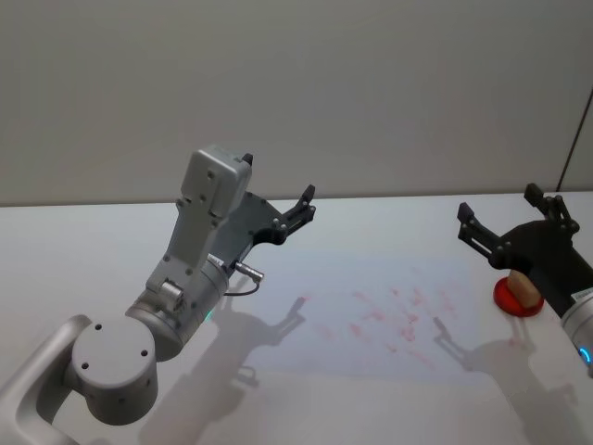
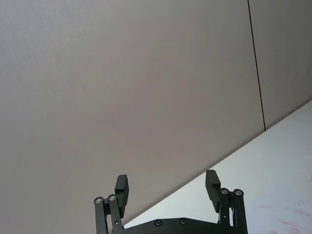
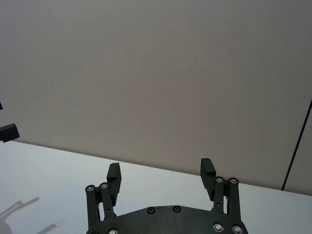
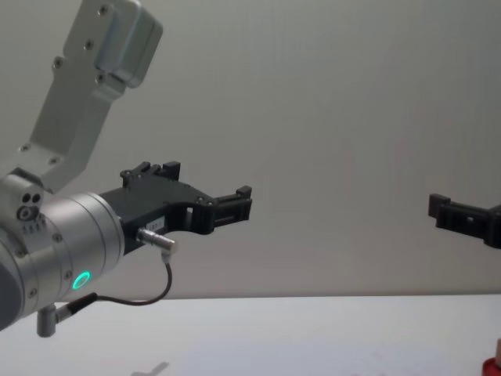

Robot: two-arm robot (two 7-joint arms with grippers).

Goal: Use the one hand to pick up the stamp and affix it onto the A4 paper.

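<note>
Hovering right gripper (image 1: pixel 498 205), jaws spread, empty; left gripper (image 2: pixel 166 176) likewise, well apart.
Below the right gripper, its body half-hides the stamp (image 1: pixel 523 288) on a red disc (image 1: pixel 505 299).

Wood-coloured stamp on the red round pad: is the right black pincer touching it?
Apart. The chest view shows the black right pincer high in the air, well above the red round pad where the tan stamp sits.

Silver left arm (image 1: pixel 199 222), black left gripper (image 2: pixel 166 176), green ring (image 4: pixel 81 280)

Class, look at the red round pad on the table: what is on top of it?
The tan stamp stands on the red pad; the right gripper hides part of both.
</note>
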